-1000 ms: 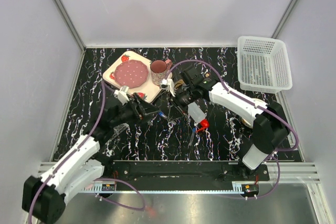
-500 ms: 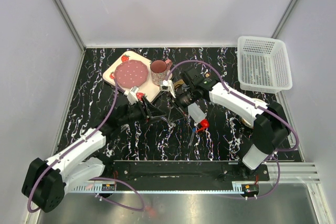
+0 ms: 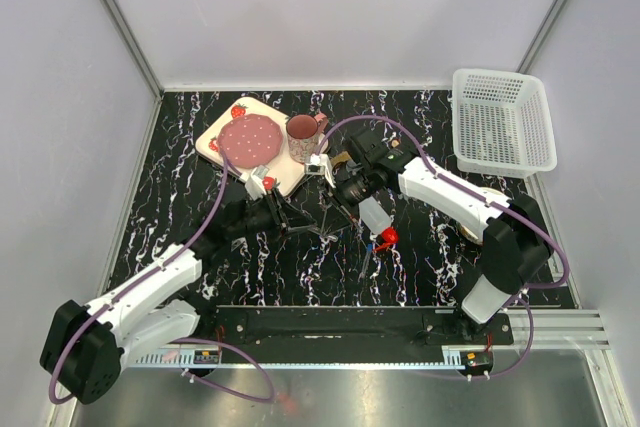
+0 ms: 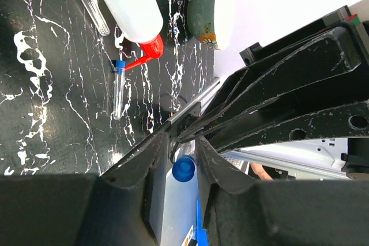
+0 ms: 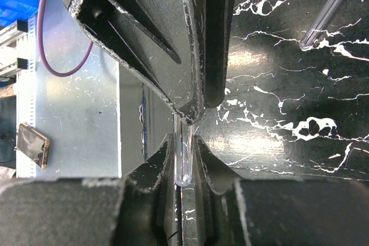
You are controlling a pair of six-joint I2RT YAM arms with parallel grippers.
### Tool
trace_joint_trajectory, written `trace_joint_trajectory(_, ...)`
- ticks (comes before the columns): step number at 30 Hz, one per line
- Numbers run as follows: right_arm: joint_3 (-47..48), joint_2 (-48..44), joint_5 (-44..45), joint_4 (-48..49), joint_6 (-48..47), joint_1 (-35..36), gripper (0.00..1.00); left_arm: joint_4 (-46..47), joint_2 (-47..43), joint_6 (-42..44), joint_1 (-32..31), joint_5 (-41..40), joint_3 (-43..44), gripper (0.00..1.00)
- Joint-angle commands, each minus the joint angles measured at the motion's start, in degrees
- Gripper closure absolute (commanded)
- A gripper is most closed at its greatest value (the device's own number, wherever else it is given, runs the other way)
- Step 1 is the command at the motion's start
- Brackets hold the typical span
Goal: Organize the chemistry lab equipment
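Right gripper (image 5: 184, 142) clenched on blue-capped tube (image 5: 184, 168), left gripper (image 4: 182, 144) flanking cap — grip unclear, bottle (image 4: 127, 1) near.

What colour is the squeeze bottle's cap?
The squeeze bottle's cap is red, clearest in the left wrist view.

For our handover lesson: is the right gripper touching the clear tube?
Touching. Right wrist view: the clear tube sits pinched in the right gripper, both sides pressed, no gap.

Seen from my remote console: a black table (image 3: 160, 157) veined with white, a cream tray (image 3: 207, 141) printed with red strawberries, a speckled pink plate (image 3: 248, 137), a pink mug (image 3: 301, 139), a white mesh basket (image 3: 503, 122), a red-capped translucent white squeeze bottle (image 4: 128, 4), a blue-capped clear tube (image 4: 183, 168) and a green-sided bowl (image 4: 200, 15).
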Motion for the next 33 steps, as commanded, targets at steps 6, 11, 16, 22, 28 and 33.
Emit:
trace_joint_trajectory(6,1.18,0.07,-0.84,0.1,-1.46,0.18,0.81,-1.27,-2.36,1.5,-0.56,-0.35,2.05,0.87)
trace_joint_trajectory(11,2.67,0.43,-0.58,-1.91,-2.6,0.18,0.39,-6.63,-6.22,2.65,-0.47,-4.37,-0.93,0.96)
trace_joint_trajectory(16,5.22,-0.45,3.1,-7.01,-8.4,0.1,0.11,-29.1,-11.41,9.93,0.32,-17.37,3.61,0.97)
trace_joint_trajectory(22,5.93,-3.88,10.76,-9.75,-12.71,-3.94,0.06,-47.58,-13.27,15.47,4.45,-37.77,10.74,0.98)
trace_joint_trajectory(28,-0.02,-9.23,10.32,-8.26,-13.59,-10.27,0.04,-50.32,-10.63,20.4,12.35,-46.92,15.31,0.99)
trace_joint_trajectory(33,-6.72,-13.46,6.55,-4.57,-12.71,-11.24,0.01,-48.48,-6.41,22.33,13.16,-54.04,16.64,0.99)
